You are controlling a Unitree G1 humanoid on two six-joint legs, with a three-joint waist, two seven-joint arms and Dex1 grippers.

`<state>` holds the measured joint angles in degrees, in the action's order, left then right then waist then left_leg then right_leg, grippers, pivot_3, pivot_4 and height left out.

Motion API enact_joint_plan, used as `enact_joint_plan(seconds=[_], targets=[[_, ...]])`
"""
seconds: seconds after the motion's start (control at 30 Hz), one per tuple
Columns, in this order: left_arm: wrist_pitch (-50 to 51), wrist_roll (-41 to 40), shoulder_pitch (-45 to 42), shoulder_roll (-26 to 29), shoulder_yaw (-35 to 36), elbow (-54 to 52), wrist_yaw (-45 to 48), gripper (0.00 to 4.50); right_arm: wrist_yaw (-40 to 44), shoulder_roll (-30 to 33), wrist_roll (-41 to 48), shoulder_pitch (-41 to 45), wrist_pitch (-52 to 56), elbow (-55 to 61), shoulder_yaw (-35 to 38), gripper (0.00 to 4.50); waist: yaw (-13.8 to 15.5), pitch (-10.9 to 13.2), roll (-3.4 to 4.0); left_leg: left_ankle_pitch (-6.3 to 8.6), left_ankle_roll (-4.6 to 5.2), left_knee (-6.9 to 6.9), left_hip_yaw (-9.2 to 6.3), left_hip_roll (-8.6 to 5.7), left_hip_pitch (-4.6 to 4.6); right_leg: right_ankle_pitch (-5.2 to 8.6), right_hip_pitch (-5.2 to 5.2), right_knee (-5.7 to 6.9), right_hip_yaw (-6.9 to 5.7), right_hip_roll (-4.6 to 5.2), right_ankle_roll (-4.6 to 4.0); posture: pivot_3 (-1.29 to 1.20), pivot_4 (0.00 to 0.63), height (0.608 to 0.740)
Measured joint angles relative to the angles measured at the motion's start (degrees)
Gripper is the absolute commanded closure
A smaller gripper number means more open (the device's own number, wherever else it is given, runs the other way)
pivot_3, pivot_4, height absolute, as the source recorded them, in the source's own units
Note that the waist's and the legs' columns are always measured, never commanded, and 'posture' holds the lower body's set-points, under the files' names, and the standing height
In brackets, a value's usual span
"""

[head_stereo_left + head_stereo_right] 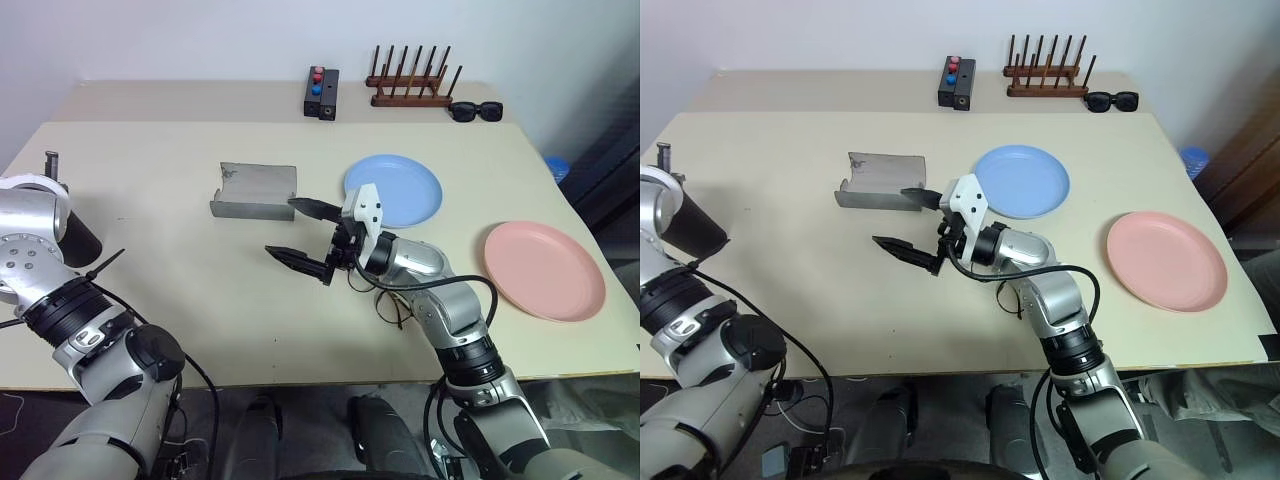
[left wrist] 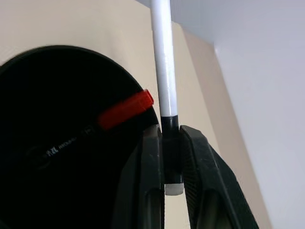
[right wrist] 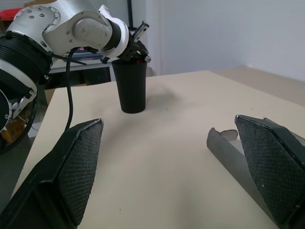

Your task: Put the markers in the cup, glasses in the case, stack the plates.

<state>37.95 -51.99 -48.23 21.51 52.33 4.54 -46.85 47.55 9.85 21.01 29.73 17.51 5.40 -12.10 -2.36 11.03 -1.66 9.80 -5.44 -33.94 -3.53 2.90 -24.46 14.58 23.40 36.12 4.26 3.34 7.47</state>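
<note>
At the bench's left edge the left gripper (image 2: pixel 171 157) pinches the white-bodied marker (image 2: pixel 163 62) by its black cap, just beside the rim of the tall, matte black cup (image 3: pixel 131 86); the red-ended marker (image 2: pixel 125 109) already lies inside. Mid-bench, the right gripper (image 1: pixel 305 232) hovers with its textured black fingers spread wide and empty, just in front of the open grey metallic case (image 1: pixel 255 190). The thin wire glasses (image 1: pixel 392 305) lie under that forearm. The smooth round light blue plate (image 1: pixel 405 190) and pink plate (image 1: pixel 545 270) sit apart, toward the right edge.
</note>
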Motion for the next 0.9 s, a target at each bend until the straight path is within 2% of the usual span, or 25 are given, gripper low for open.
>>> enact_joint_plan(seconds=[0.27,0.57,0.67,0.73,0.9], targets=[[0.0,0.2,0.0,0.4,-0.3,0.0,0.1,4.27,0.0,0.0,0.0,0.0,-0.4,0.0,0.0,0.00,0.0,0.0,0.00,0.00,0.00,0.00,0.00,0.00,0.00,0.00,0.00,0.00,0.00,0.00,0.00,0.00,0.150,0.740],[0.6,2.7,0.7,4.8,-4.9,-4.8,1.5,4.27,0.0,0.1,0.0,0.0,-0.4,-0.1,0.0,0.00,0.0,0.0,0.00,0.00,-0.01,0.01,0.00,0.00,-0.01,0.01,0.01,-0.01,0.00,0.00,-0.01,0.00,0.150,0.740],[2.4,7.5,5.9,10.8,-10.6,-7.8,5.2,4.27,0.2,0.2,0.0,0.0,-0.4,-0.2,0.0,0.00,-0.3,0.0,0.00,0.00,-0.01,0.07,0.02,0.01,0.00,0.00,0.07,0.00,0.02,0.00,-0.01,0.00,0.150,0.740],[3.2,14.5,13.0,18.4,-16.8,-10.8,9.7,4.27,0.4,0.4,0.7,0.0,0.4,-0.3,0.3,0.00,-0.5,0.0,0.02,0.00,-0.02,0.19,0.03,0.01,0.00,0.01,0.14,0.01,0.03,0.00,-0.02,0.00,0.150,0.740],[2.5,25.7,23.1,23.1,-21.7,-13.5,16.2,4.27,2.4,1.3,3.9,0.1,4.3,-0.3,1.0,0.00,0.0,0.0,0.02,-0.03,-0.10,0.17,0.04,0.01,-0.01,0.12,0.14,-0.05,0.02,0.04,-0.33,0.00,0.150,0.740]])
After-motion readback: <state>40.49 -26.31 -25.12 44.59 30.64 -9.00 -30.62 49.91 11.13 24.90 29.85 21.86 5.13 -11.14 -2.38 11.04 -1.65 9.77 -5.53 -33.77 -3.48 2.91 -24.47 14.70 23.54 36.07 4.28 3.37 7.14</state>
